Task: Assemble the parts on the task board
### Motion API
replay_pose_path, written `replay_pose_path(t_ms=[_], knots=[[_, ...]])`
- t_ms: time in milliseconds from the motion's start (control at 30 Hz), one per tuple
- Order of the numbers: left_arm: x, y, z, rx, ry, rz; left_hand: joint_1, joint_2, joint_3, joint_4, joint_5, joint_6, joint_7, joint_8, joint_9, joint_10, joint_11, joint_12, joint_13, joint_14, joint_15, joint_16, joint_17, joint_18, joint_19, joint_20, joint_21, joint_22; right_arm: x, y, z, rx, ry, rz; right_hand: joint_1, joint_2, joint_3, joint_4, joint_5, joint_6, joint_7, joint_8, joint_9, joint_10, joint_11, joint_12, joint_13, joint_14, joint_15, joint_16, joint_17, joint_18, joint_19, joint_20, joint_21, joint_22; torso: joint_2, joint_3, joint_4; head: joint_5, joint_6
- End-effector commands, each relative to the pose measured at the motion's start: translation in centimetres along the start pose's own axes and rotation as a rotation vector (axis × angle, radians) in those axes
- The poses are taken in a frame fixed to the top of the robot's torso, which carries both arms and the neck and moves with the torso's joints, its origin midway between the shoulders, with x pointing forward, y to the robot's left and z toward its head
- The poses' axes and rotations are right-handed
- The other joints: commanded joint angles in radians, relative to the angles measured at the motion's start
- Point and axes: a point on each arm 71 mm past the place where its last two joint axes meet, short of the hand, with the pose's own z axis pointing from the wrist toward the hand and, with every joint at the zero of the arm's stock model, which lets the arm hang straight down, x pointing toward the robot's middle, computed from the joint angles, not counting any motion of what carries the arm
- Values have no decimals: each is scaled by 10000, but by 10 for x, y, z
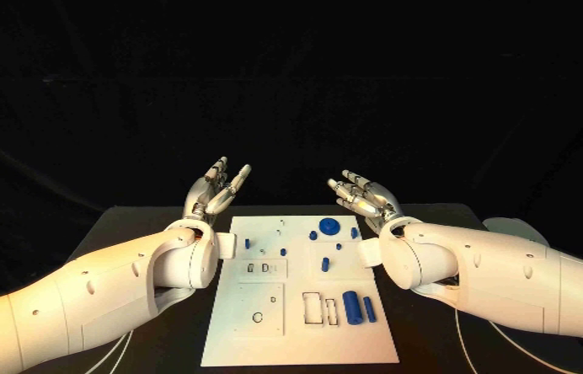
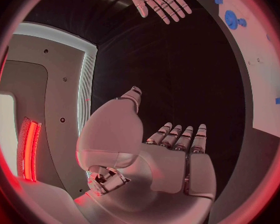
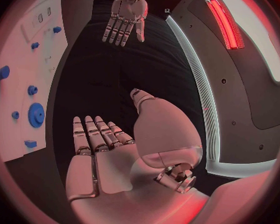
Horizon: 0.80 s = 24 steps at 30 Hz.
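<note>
Evidently we have not begun: our left robot hand (image 1: 219, 190) and right robot hand (image 1: 368, 197) hover empty, fingers spread, flanking the far end of the task board (image 1: 243, 332) on the counter (image 1: 134, 222). Next we reach down for a loose part such as the blue cylinder (image 1: 352, 307).

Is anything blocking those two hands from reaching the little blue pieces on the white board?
Nothing visible does. The left hand and right hand hover open, one at each far corner of the board. The blue parts lie uncovered between and in front of them.
</note>
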Motion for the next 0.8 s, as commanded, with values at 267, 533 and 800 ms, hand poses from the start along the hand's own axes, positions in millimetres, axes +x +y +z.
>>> replay_pose_path(t_ms=[267, 533, 800], knots=[[-8, -9, -4, 846, 888, -101, 853, 17, 243, 108, 65, 884, 1176, 325, 228, 828, 490, 230, 135, 988, 356, 358, 266, 205, 500, 176, 254, 126, -11, 19, 5, -1747, 1228, -3298, 1948, -248, 448, -1168, -377, 3119, 1503, 981, 734, 4658, -29, 446, 274, 4198, -68, 804, 520, 325, 3254, 69, 874, 315, 286, -60, 116, -91, -28], [-13, -14, -10, 887, 921, -328, 2216, -257, 429, -293, 71, 5417, 1426, 2167, 1383, 7161, 704, 1748, 677, 7155, -280, 3065, 1740, 1218, 6431, 75, 2754, 1243, -20, 31, 11, -2423, 1112, -4749, 2133, -685, 1326, -1605, -564, 5933, 1228, 1652, 1135, 6868, -431, 503, 308, 6464, -556, 1303, 721, 754, 5851, -11, 1534, 437, 460, -19, 190, -80, -47], [-13, -27, -17, 893, 1324, -538, 3109, -449, 615, -768, 73, 7094, 1115, 2795, 1678, 8761, 305, 1806, 553, 8183, -661, 3333, 1996, 1394, 7228, -25, 2917, 1145, -30, 45, 20, -2723, 1112, -6101, 2043, -1300, 2391, -1770, -677, 6902, 912, 1797, 1126, 7909, -776, 397, 303, 7559, -931, 1531, 908, 768, 6928, -374, 1736, 411, 849, -70, 261, -192, 62]])
